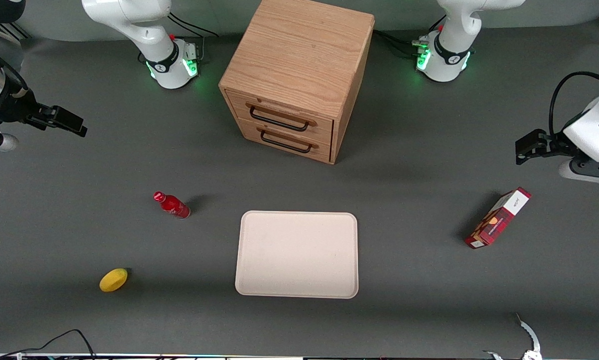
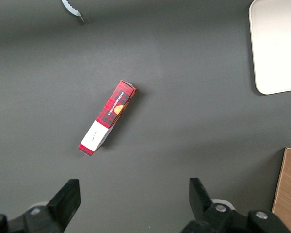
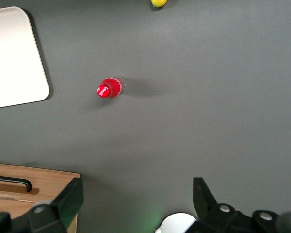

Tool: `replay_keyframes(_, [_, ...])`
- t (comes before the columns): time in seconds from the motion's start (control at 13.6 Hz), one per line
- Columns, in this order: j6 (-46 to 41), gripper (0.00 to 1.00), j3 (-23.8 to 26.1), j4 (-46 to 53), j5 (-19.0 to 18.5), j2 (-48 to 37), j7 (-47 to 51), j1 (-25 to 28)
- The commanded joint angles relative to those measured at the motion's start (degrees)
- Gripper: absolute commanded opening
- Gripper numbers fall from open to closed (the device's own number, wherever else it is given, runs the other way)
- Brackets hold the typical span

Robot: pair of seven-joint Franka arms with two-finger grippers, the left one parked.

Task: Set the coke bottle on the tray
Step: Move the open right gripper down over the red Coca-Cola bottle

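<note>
My gripper [image 3: 136,204] hung spread and empty, well above the upright coke bottle [image 1: 171,204]; the approach came first, before any move to the tray [image 1: 297,292].

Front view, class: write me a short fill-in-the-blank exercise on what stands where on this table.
1. The coke bottle stands ____ on the table.
2. The tray holds ____.
3. The gripper is open and hangs ____ the table, apart from the bottle.
4. The lemon lies ____ to the camera than the bottle.

Missing words: upright; nothing; above; nearer
</note>
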Motion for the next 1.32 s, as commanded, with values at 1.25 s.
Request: replay_keyframes(1.25, [24.94,1.00,2.35,-12.18,4.59,11.13,3.85,0.91])
